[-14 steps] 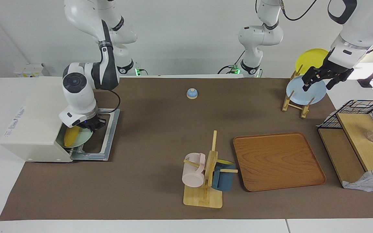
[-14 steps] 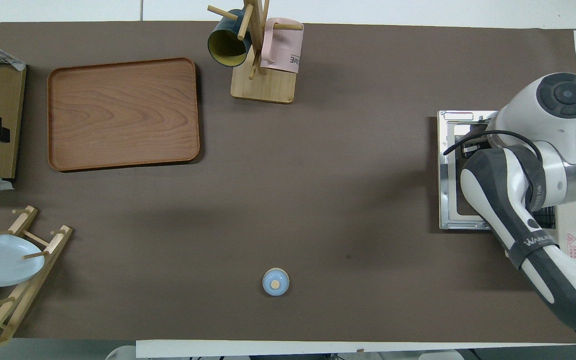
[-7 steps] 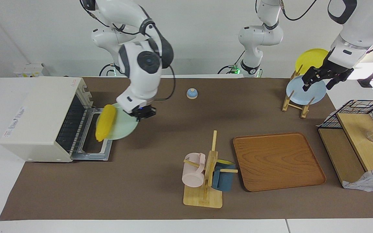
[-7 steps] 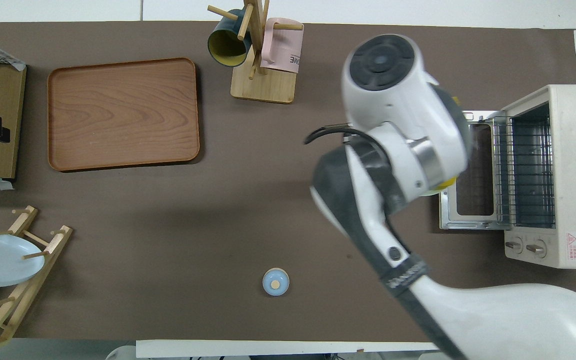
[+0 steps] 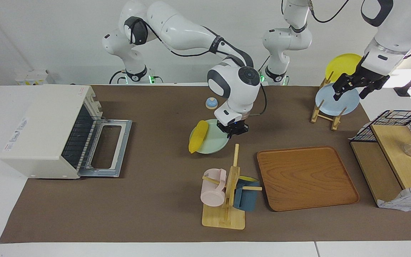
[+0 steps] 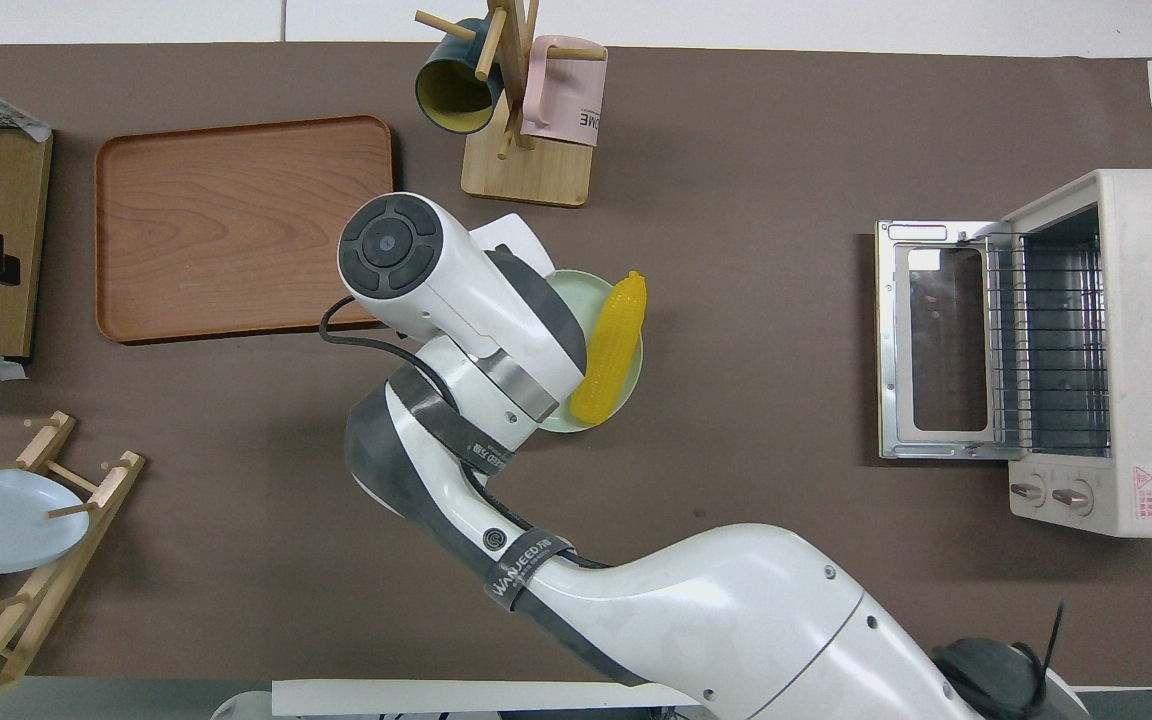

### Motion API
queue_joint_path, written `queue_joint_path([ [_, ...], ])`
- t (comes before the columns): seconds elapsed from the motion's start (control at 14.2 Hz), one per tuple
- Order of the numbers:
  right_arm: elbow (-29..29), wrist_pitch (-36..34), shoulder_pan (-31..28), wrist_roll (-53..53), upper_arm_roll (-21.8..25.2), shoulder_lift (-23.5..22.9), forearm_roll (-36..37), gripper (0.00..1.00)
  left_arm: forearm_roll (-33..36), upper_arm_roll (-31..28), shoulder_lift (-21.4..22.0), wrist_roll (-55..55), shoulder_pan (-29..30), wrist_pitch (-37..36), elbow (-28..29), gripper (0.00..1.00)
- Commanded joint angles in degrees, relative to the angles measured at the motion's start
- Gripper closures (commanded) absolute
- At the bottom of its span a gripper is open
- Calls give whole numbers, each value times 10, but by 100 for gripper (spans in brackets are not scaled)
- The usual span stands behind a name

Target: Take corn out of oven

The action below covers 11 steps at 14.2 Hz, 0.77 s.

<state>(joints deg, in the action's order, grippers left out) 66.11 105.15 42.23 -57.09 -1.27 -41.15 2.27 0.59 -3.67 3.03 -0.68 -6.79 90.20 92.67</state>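
Note:
The corn [image 5: 198,135] is a bright yellow cob lying on a pale green plate [image 5: 212,145], along the plate's edge toward the oven; it also shows in the overhead view [image 6: 611,350]. My right gripper [image 5: 232,130] is shut on the plate's rim and holds it over the middle of the table, between the bell and the mug tree. The cream-white oven [image 5: 45,125] stands at the right arm's end, its door [image 5: 107,148] folded down open and its rack [image 6: 1046,340] bare. My left gripper [image 5: 350,93] waits, open, raised in front of the plate rack.
A small blue bell [image 5: 211,102] sits nearer to the robots than the plate. A mug tree [image 5: 227,189] with a pink and a blue mug, and a wooden tray [image 5: 305,178], lie farther out. A plate rack [image 5: 328,110] and a wire shelf [image 5: 394,142] stand at the left arm's end.
My right gripper has carried the plate with the corn out of the oven, over the open door and on to the table's middle. The left arm has not moved.

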Motion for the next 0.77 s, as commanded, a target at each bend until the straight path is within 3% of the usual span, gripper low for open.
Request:
queue_joint_path([
  [0.0, 40, 66, -1, -19, -4, -1, -14, 97, 6, 1, 5, 3, 2, -8, 2, 0],
  [0.07, 51, 94, 0, -26, -4, -1, -17, 91, 6, 1, 5, 2, 2, -13, 2, 0],
  [0.21, 68, 153, 4, -71, -4, 3, -26, 67, 6, 1, 10, -1, 2, -21, 8, 0],
  [0.35, 58, 174, 3, -81, -3, 10, -23, 58, 6, 1, 22, -3, 3, -15, 30, 0],
  [0.49, 53, 157, -15, -50, 3, 54, -18, 58, 6, 1, 46, -27, 3, 5, 82, 0],
  [0.7, 119, 38, -96, 78, 5, 151, -17, 74, 3, 11, 118, -85, -24, 157, 266, 0],
])
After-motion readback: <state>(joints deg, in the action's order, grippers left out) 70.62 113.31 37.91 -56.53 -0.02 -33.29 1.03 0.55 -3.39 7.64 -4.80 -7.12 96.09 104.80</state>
